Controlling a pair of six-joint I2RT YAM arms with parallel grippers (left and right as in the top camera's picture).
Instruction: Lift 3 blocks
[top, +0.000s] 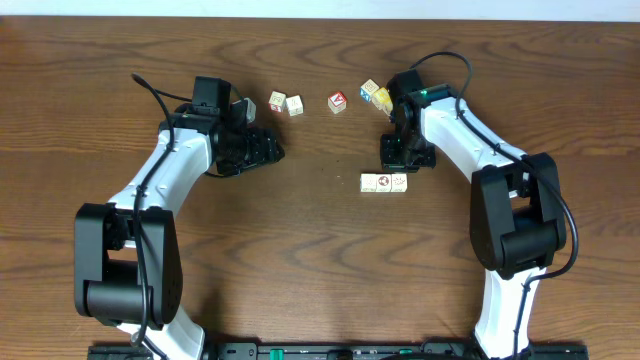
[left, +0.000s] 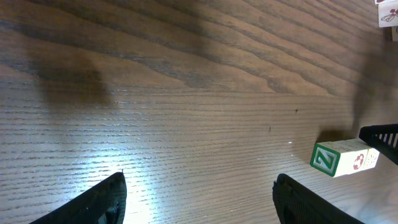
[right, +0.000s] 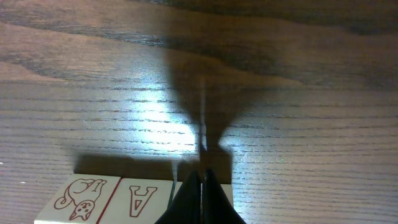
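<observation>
A short row of cream blocks (top: 384, 183) lies right of the table's middle. In the right wrist view one block (right: 81, 200) shows a red animal, the one beside it (right: 142, 199) a red letter A, and a third (right: 225, 191) is mostly hidden behind my fingers. My right gripper (right: 202, 175) (top: 397, 160) is shut with nothing between its fingers. Its tips sit over that third block; I cannot tell whether they touch it. My left gripper (left: 199, 186) (top: 272, 150) stands open over bare wood. Ahead to its right lies the row's end, with a green Z face (left: 326, 159).
Along the far side of the table lie two pale cubes (top: 286, 103), a red-faced cube (top: 338, 101), and a cream cube against a yellow and blue one (top: 376, 94) next to the right arm. Another cube (left: 387, 12) shows at the left wrist view's top right corner.
</observation>
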